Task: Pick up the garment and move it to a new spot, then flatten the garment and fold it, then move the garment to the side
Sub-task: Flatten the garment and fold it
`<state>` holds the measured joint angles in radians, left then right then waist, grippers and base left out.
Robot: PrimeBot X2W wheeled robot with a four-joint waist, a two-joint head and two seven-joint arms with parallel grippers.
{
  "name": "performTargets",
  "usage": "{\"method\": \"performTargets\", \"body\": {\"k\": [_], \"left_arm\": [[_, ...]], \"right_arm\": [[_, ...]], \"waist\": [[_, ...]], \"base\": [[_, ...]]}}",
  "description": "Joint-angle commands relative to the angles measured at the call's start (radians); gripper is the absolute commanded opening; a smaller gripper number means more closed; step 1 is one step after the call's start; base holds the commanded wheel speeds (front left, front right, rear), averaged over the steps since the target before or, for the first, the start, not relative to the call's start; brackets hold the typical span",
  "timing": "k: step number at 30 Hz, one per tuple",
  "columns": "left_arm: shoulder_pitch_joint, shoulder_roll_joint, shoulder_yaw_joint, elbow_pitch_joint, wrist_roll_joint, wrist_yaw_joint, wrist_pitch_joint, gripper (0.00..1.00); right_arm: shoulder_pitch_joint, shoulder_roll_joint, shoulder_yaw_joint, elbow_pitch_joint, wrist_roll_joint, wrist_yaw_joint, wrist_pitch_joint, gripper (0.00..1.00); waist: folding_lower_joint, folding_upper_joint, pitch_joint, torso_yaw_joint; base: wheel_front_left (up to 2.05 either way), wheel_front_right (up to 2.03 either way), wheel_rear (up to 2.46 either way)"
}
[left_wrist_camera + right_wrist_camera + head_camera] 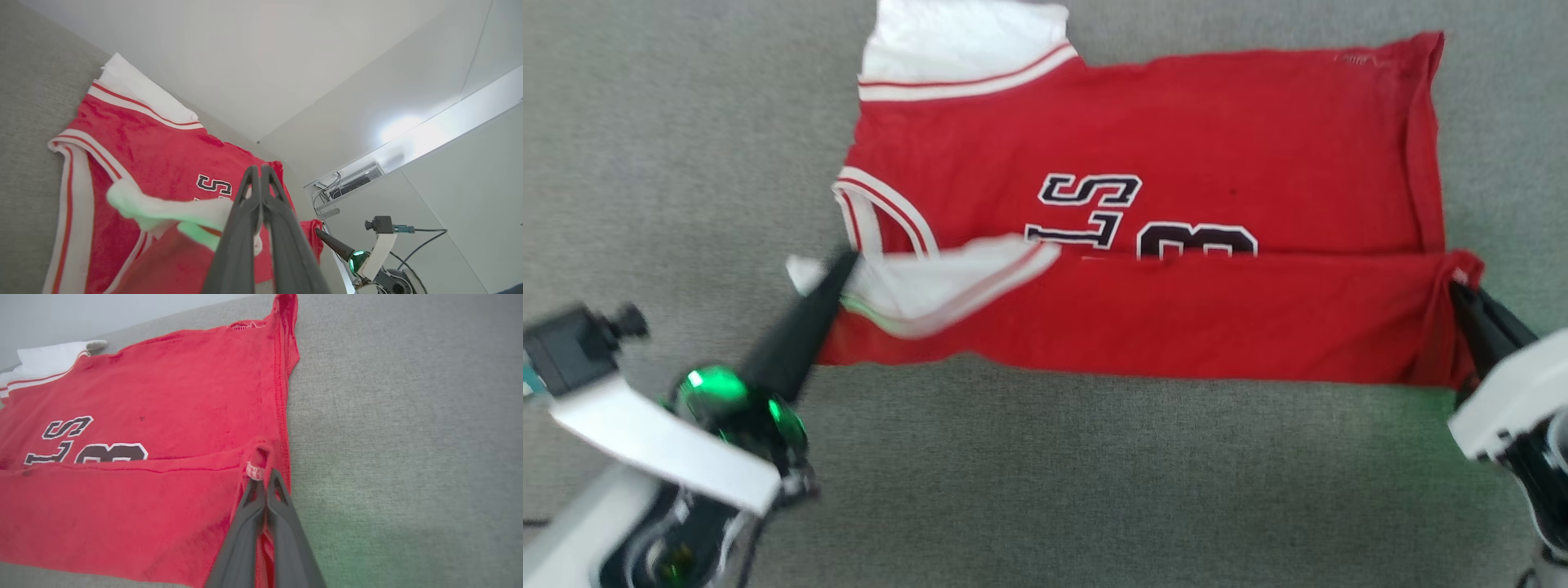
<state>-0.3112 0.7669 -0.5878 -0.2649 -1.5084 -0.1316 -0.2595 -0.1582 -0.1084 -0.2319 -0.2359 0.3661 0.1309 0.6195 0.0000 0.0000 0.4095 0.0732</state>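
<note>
The grey table (1045, 474) carries the garment (1176, 122), spread flat with its near strip folded over the black lettering. Its far white sleeve reaches towards the table's far edge.

The left gripper (845, 263) has its jaws pressed together on the near white sleeve (931, 286) (a scrap of white pokes out past the fingers). At the garment's other end, the right gripper (1456, 282) has its jaws closed on the folded hem corner (256, 457).
</note>
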Motion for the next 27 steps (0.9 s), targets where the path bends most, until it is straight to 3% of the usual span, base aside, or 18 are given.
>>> {"method": "performTargets", "body": {"k": [1, 4, 15, 16, 17, 18, 19, 20, 27], "left_arm": [[-0.018, -0.004, 0.009, 0.017, -0.015, 0.002, -0.003, 0.0], [-0.064, -0.024, 0.011, 0.062, -0.026, 0.002, -0.004, 0.0], [-0.112, -0.019, -0.052, 0.258, 0.023, 0.002, -0.005, 0.0], [-0.118, -0.018, -0.059, 0.265, 0.031, 0.002, -0.006, 0.04], [-0.126, -0.011, -0.065, 0.271, 0.044, 0.002, -0.006, 0.28], [-0.13, 0.001, -0.068, 0.278, 0.057, 0.002, -0.006, 0.6], [-0.137, 0.01, -0.071, 0.281, 0.07, 0.002, -0.007, 0.9], [-0.144, 0.022, -0.072, 0.284, 0.081, 0.002, -0.007, 1.0], [-0.183, 0.153, -0.114, 0.272, 0.187, 0.002, -0.007, 1.0]], "right_arm": [[-0.022, 0.004, 0.001, 0.015, -0.011, 0.0, -0.013, 0.0], [-0.062, 0.015, 0.003, 0.077, -0.028, -0.001, -0.042, 0.0], [-0.112, 0.039, 0.047, 0.213, -0.042, -0.001, -0.144, 0.0], [-0.112, 0.038, 0.052, 0.218, -0.042, 0.0, -0.153, 0.01], [-0.113, 0.033, 0.054, 0.22, -0.045, 0.0, -0.166, 0.26], [-0.113, 0.028, 0.055, 0.22, -0.048, 0.0, -0.18, 0.45], [-0.111, 0.026, 0.055, 0.22, -0.052, 0.0, -0.19, 1.0], [-0.109, 0.021, 0.057, 0.22, -0.059, 0.0, -0.202, 1.0], [-0.093, 0.011, 0.066, 0.201, -0.078, 0.0, -0.256, 1.0]], "waist": [[0.0, 0.0, 0.032, -0.011], [0.0, 0.0, 0.061, -0.016], [0.0, 0.0, 0.068, -0.035], [0.0, 0.0, 0.062, -0.036], [0.0, 0.0, 0.056, -0.036], [0.0, 0.0, 0.05, -0.036], [0.0, 0.0, 0.043, -0.036], [0.0, 0.0, 0.036, -0.036], [0.0, 0.0, -0.018, -0.043]], "base": [[0.0, 0.0, 0.0], [0.0, 0.0, 0.0], [0.0, 0.0, 0.0], [0.0, 0.0, 0.0], [0.0, 0.0, 0.0], [0.0, 0.0, 0.0], [0.0, 0.0, 0.0], [0.0, 0.0, 0.0], [0.0, 0.0, 0.0]]}}
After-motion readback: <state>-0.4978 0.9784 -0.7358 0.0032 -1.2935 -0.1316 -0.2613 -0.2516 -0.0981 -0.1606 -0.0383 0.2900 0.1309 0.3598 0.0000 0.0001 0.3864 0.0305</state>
